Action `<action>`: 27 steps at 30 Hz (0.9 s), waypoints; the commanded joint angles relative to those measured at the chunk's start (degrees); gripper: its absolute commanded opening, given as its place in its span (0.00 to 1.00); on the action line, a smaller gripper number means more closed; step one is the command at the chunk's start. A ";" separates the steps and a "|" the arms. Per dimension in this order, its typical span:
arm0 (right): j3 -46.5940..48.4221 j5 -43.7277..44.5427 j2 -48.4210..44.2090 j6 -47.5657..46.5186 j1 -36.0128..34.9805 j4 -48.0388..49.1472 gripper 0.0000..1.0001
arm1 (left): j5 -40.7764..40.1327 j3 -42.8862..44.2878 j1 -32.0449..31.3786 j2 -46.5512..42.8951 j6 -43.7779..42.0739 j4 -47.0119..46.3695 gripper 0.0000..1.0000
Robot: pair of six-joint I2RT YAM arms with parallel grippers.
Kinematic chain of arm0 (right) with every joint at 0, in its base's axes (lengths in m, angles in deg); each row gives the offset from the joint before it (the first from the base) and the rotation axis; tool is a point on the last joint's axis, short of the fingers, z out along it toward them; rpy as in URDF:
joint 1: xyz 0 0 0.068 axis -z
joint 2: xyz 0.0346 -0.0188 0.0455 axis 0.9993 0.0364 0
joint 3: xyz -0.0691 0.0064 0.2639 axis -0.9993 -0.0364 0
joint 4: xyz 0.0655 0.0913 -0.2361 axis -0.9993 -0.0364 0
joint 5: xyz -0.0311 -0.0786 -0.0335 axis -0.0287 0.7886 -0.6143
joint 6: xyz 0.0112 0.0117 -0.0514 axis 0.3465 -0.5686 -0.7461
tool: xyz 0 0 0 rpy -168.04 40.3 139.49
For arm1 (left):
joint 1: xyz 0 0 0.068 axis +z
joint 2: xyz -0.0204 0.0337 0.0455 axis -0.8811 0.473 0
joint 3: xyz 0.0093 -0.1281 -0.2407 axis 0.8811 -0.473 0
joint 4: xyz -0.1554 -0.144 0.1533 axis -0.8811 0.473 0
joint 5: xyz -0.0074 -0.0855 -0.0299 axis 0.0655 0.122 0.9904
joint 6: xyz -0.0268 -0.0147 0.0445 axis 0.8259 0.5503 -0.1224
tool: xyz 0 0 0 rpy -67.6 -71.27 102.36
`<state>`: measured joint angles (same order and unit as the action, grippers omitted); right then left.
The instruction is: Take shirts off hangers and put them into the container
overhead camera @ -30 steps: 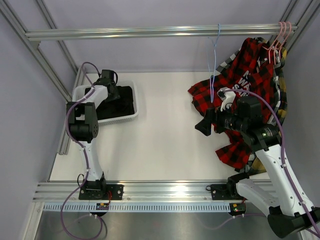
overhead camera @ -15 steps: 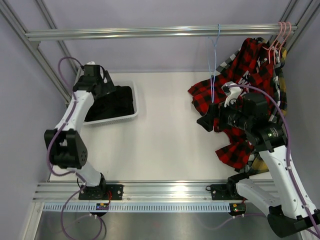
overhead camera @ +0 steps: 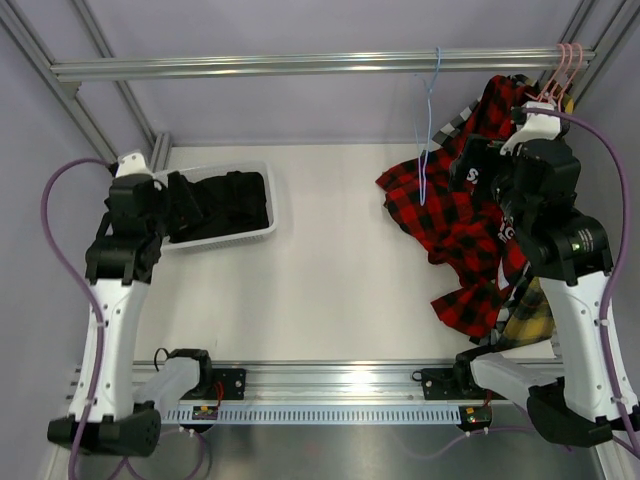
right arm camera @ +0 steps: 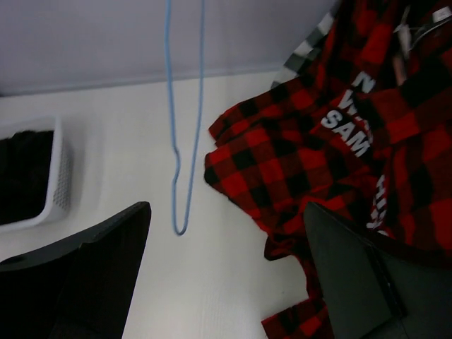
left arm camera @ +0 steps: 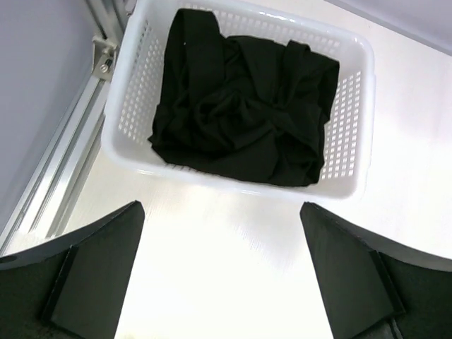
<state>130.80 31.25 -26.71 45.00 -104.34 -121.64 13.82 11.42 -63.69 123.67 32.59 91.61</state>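
Arms rise from their bases at the near edge of the table. The left one stands in front of the container, elbow up and forearm bent so that the left gripper [left arm camera: 222,282] points down at the table just short of the container's near rim. Its fingers are spread wide and empty, and the container lies ahead of them, not touching. The black shirt [left arm camera: 247,120] lies crumpled inside the container and fills most of its floor. Far to the right of the container, the right arm reaches high, with the right gripper [right arm camera: 226,282] also splayed wide and gripping nothing. It faces the red-and-black plaid shirt [right arm camera: 318,162], which hangs from the pink hangers [overhead camera: 560,70] and spills onto the table. On the container side of that shirt, an empty blue hanger [right arm camera: 179,231] dangles from the rail [overhead camera: 300,66]. White lettering on the plaid reads "SAM"; the line above it is creased and cannot be read.
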 commanded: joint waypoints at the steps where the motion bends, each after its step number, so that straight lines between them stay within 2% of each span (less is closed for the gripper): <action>1: 4.74 13.74 3.57 -2.68 3.40 -0.85 0.99 | 1.47 -3.47 -0.02 -5.53 -1.87 4.17 0.99; 3: 6.59 14.73 5.07 -3.74 6.57 -0.84 0.99 | 3.66 -5.06 -0.02 -9.30 -1.34 4.79 0.99; 4: 7.99 13.69 6.39 -4.01 10.24 -0.76 0.99 | 4.02 -5.67 -0.72 -10.29 -1.25 4.97 0.99; 7: 11.15 10.26 9.55 -4.45 14.74 -1.63 1.00 | 4.81 -6.38 -2.73 -12.92 -0.55 5.58 0.99; 9: 11.34 10.34 10.35 -5.24 15.99 -1.02 0.99 | 4.73 -7.61 -4.06 -14.16 -0.46 5.24 0.99; 14: 10.47 4.28 12.29 -4.63 22.65 -0.14 0.99 | 2.54 -8.67 -9.68 -16.80 -0.81 5.41 0.99; 17: 7.66 4.01 12.46 -4.89 23.80 0.91 0.99 | 1.22 -8.85 -13.20 -17.41 -1.25 5.67 0.99; 22: 4.50 -2.14 12.99 -5.41 25.57 0.73 0.99 | 0.68 -7.79 -17.33 -16.89 -1.34 6.02 0.99; 27: 2.30 -5.73 13.43 -5.50 25.74 0.91 0.96 | 2.09 -7.88 -17.95 -16.19 -1.08 6.20 0.99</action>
<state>133.84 29.76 -13.51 40.50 -78.92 -122.38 15.49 2.76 -81.28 106.93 32.48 97.83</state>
